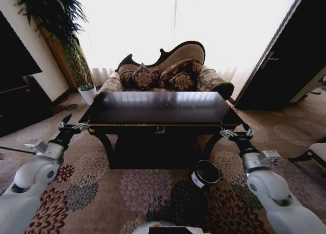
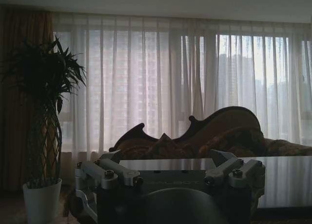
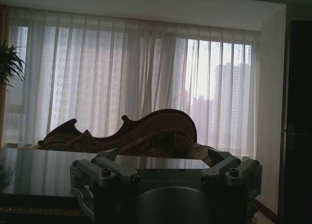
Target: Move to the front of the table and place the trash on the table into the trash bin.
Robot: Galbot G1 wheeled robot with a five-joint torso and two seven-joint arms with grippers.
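Glossy black tabletop [image 1: 163,109] dead ahead, no trash discernible on it; black trash bin [image 1: 206,173] on the carpet at its front right. Left pincer [image 1: 71,125] and right pincer [image 1: 236,133] flanking, both spread, empty. Approach seemingly finished; locating trash next.

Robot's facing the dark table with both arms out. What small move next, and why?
Probably lean forward to scan the glossy black-topped wooden table before reaching. The left gripper and right gripper hover open by its front corners, the small black cylindrical bin stands below near the right one, yet I can make out no trash on top.
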